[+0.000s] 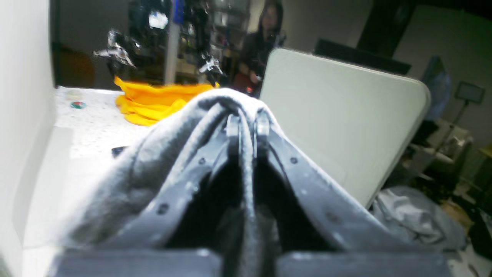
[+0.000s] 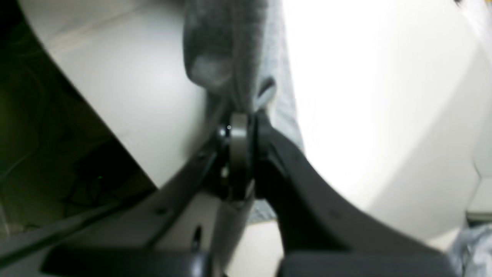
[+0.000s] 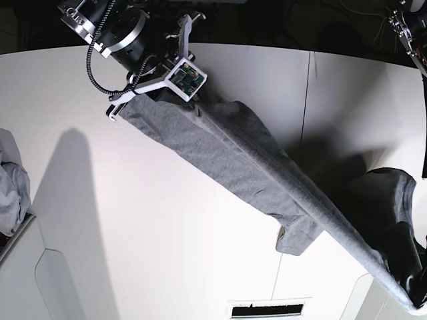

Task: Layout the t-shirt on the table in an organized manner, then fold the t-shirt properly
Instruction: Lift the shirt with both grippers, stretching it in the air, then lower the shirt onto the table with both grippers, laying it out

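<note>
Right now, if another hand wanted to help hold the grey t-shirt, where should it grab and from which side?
Probably the loose fold drooping from the middle of the t-shirt. It hangs below the edge stretched between the right gripper and the left gripper, both shut on the cloth. Come from the table's near, open side, pinching upward from underneath.

Overhead base view, two close wrist views
</note>
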